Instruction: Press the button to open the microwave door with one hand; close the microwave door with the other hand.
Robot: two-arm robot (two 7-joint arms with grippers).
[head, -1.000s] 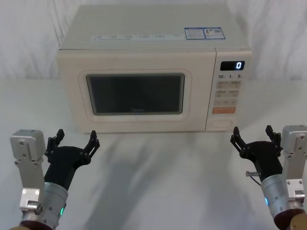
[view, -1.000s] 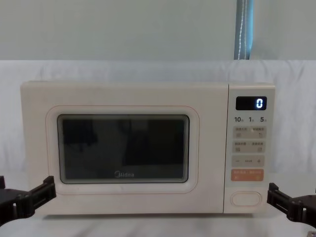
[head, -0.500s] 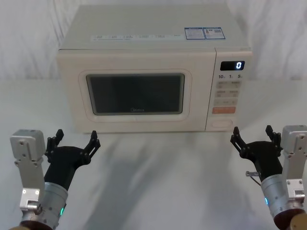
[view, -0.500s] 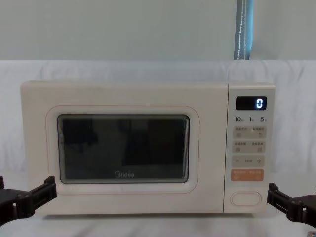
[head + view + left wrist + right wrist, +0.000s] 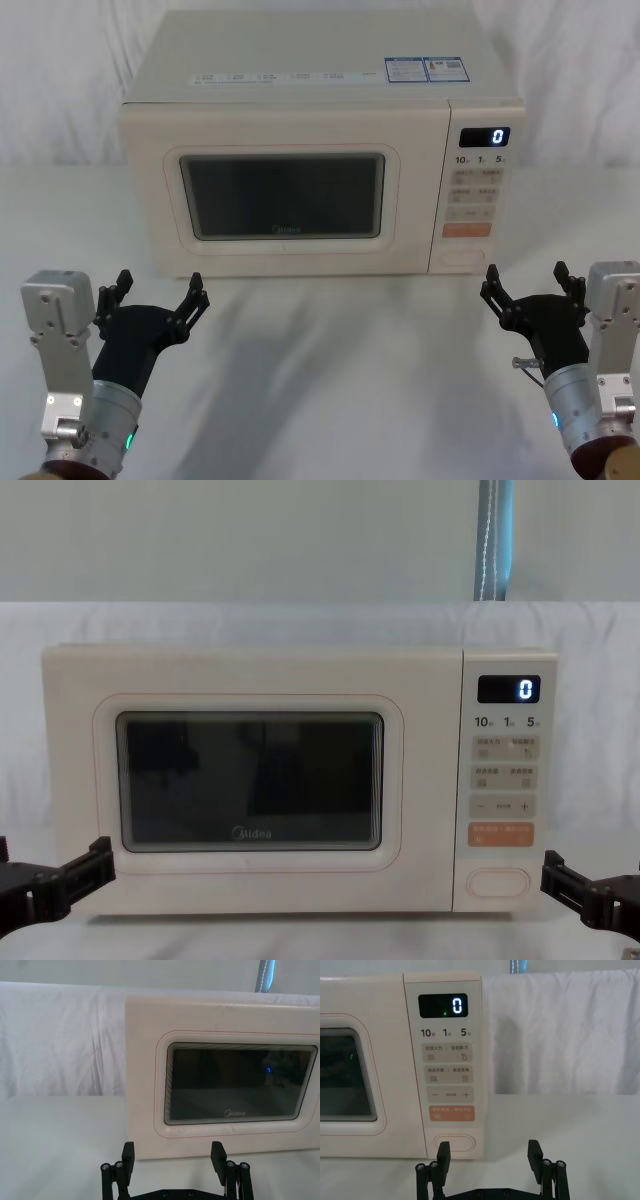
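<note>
We find the microwave [image 5: 320, 150] standing on a white-draped table [image 5: 330, 370], with white cloth [image 5: 60, 1040] hanging behind it. Its door [image 5: 285, 195] is flush with the cabinet front, dark window and logo facing us. The control panel [image 5: 445, 1060] sits at the door's right; its display [image 5: 443, 1005] reads 0. Below the printed keys lies an orange key [image 5: 451, 1113], and under that the button [image 5: 453, 1142], at the panel's lowest edge. Two labels [image 5: 425, 68] are stuck on the cabinet top. We see nothing lying between the grippers and the microwave front.

The left gripper [image 5: 156, 296] hovers above the table before the door's lower left corner, apart from it, fingers [image 5: 128, 1156] spread wide with nothing between them. The right gripper [image 5: 524, 289] hovers just right of and below the panel, near the button but not touching it; its fingers [image 5: 443, 1155] also stand apart and empty. Both arms rise from the near edge, wrists angled up toward the microwave, claws pointing forward.
</note>
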